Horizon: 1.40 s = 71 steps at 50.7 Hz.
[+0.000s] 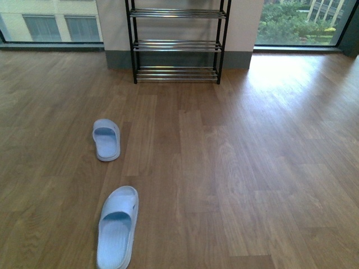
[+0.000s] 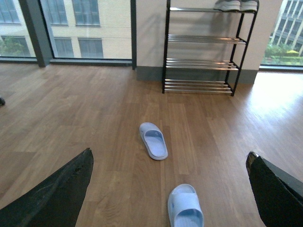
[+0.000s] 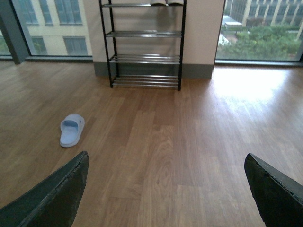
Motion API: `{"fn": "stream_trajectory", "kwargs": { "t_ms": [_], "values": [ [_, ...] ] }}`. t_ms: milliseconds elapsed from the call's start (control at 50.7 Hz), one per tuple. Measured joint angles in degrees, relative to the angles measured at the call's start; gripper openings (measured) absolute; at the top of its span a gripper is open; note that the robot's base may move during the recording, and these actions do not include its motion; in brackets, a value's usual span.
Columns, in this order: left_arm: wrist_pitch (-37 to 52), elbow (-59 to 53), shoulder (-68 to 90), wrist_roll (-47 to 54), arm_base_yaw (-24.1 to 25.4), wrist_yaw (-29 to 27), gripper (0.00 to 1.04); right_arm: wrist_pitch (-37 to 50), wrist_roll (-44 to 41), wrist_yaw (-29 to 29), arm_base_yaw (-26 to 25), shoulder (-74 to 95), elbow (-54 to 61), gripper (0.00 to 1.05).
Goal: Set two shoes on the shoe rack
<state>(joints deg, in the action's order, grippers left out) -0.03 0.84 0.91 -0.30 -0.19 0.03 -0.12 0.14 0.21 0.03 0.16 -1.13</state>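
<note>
Well, one pale blue slipper (image 1: 106,139) lies on the floor (image 1: 252,168) before the shoe rack (image 1: 177,45), the other slipper (image 1: 117,227) farther from it; both arms' jaws gape wide, empty.

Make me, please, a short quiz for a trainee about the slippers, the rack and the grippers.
1. True or false: the far slipper lies on the floor, apart from the shoe rack.
2. Choose one: the left gripper and the right gripper are A) both open and empty, B) both shut on slippers, C) one open, one shut on a rack bar.
3. Fill in: the near slipper is light ____ in colour.

Key: 1 true; 2 A; 3 blue.
</note>
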Motion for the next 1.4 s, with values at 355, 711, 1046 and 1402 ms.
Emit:
{"fn": "stream_trajectory", "kwargs": {
  "t_ms": [355, 711, 1046, 1402],
  "values": [
    [0.02, 0.00, 0.00, 0.00, 0.02, -0.07, 0.95, 0.04, 0.00, -0.22, -0.02, -0.02, 0.00, 0.95],
    [0.00, 0.00, 0.00, 0.00, 0.02, -0.13, 0.95, 0.04, 0.00, -0.26, -0.04, -0.02, 0.00, 0.95],
    [0.00, 0.00, 0.00, 0.00, 0.02, -0.07, 0.95, 0.04, 0.00, -0.24, -0.04, 0.02, 0.00, 0.95],
    [0.00, 0.00, 0.00, 0.00, 0.02, -0.07, 0.95, 0.04, 0.00, -0.22, -0.04, 0.00, 0.00, 0.95]
  ]
}}
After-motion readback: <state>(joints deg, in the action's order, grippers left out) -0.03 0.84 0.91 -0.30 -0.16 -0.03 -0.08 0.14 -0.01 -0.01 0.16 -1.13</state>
